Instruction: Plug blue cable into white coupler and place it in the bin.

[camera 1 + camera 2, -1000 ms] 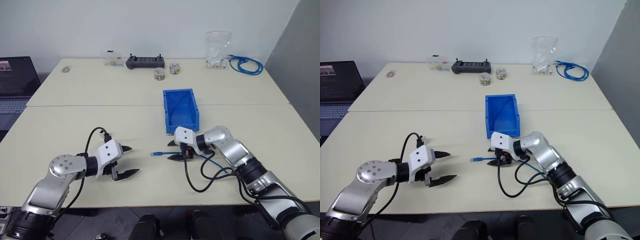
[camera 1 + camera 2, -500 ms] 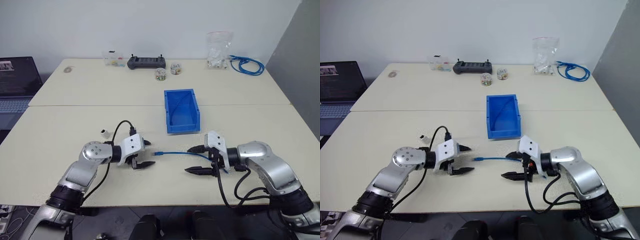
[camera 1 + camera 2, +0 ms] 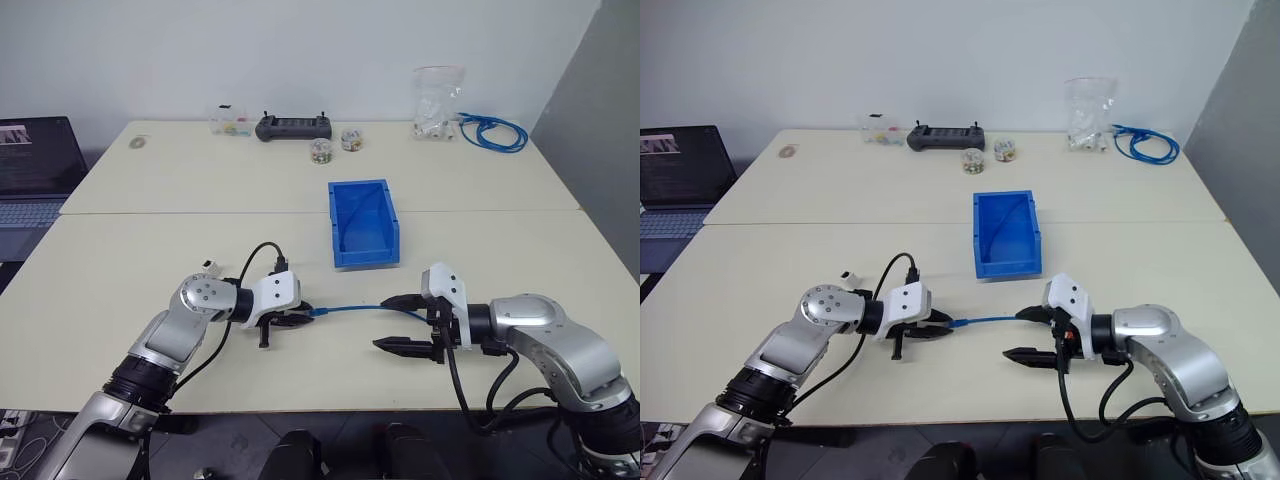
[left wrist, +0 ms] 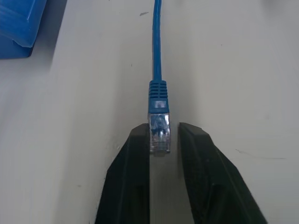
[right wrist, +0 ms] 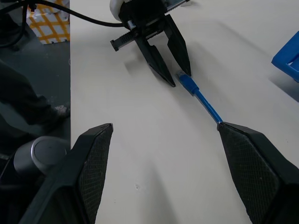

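The blue cable (image 3: 350,309) lies stretched across the near table between my two grippers. Its clear plug (image 4: 159,133) sits between the fingertips of my left gripper (image 3: 304,319), which is still closing on it. My right gripper (image 3: 382,323) stands open to the right, its fingers wide apart, and the cable runs past its upper finger without being gripped. The white coupler (image 3: 208,266) lies on the table just behind my left forearm. The bin (image 3: 365,257), an open blue tray, stands beyond the cable at the table's middle.
At the far edge stand a black controller (image 3: 291,124), two small jars (image 3: 320,148), a small clear box (image 3: 228,117), a clear bag (image 3: 436,100) and a coiled blue cable bundle (image 3: 492,130). A laptop (image 3: 30,160) sits far left.
My left gripper swung right to the cable's plug and is closing on it. My right gripper let go of the cable, opened and drew back to the right, away from the bin.
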You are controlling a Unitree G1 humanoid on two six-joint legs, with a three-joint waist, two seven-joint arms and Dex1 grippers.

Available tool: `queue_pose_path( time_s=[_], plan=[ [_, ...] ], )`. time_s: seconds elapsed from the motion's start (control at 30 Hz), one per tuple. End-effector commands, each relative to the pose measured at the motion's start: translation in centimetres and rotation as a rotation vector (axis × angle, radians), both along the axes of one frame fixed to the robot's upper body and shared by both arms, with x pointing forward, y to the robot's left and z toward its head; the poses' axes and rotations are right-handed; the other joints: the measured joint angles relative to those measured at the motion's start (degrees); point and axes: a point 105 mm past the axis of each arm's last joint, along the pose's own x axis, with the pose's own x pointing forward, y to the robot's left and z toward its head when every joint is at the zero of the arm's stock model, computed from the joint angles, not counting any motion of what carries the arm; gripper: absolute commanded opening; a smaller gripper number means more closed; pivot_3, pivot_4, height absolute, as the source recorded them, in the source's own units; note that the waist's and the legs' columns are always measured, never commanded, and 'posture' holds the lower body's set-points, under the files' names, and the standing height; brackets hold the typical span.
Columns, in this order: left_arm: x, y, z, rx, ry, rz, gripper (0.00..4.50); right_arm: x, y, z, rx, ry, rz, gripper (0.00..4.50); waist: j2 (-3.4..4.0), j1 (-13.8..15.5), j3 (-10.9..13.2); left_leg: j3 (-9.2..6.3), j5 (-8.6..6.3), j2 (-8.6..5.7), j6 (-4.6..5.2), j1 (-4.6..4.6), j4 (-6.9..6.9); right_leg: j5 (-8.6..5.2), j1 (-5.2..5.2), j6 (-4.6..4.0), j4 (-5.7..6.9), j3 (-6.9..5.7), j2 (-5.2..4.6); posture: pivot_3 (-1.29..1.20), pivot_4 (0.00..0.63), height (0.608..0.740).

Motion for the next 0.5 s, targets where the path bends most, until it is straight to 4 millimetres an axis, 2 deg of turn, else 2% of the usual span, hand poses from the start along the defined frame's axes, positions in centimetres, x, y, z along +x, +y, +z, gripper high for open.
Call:
queue_pose_path(
  time_s=[0.03, 0.17, 0.3, 0.43, 0.5],
  plan=[
    [-0.7, 2.0, -2.5, 0.105, 0.088, 0.066, 0.23, -0.6, 0.1, 1.3, 0.019, -0.053, 0.027, 3.8, 0.0, -0.07, 0.0, 0.0, 0.0, 0.02, 0.0, 0.0, 0.0, 0.0, 0.01, 0.01, 0.0, -0.01, 0.01, 0.0, 0.15, 0.74],
    [-1.1, 1.3, -1.7, 0.078, 0.094, 0.03, 0.23, -1.3, -0.1, 1.4, 0.02, -0.016, 0.054, 3.8, 0.0, -0.25, 0.0, 0.0, 0.0, 0.05, 0.0, 0.02, -0.01, -0.01, 0.01, 0.01, 0.0, -0.01, 0.04, 0.0, 0.15, 0.74],
    [-1.0, -0.7, 0.6, -0.02, 0.085, -0.003, 0.23, -1.6, -0.1, 2.1, 0.059, 0.01, 0.048, 3.8, -0.01, -0.26, 0.01, -0.01, 0.0, 0.06, 0.0, -0.01, -0.01, -0.01, 0.0, 0.01, 0.0, -0.01, 0.06, 0.0, 0.15, 0.74],
    [-0.5, -4.2, 5.7, -0.259, 0.126, -0.04, 0.23, -2.9, -0.1, 2.0, 0.042, 0.005, 0.052, 3.8, -0.19, 0.17, 0.12, -0.03, 0.0, 0.02, 0.0, -0.21, 0.03, -0.01, -0.12, 0.01, -0.01, -0.03, 0.04, 0.0, 0.15, 0.74],
    [-0.5, -5.0, 7.3, -0.326, 0.146, -0.058, 0.23, -3.2, 0.1, 2.1, 0.053, 0.001, 0.043, 3.8, -0.29, 0.53, 0.18, -0.21, 0.0, 0.02, 0.0, -0.46, 0.15, 0.0, -0.21, 0.01, -0.03, -0.21, 0.04, 0.0, 0.15, 0.74]
  ],
)
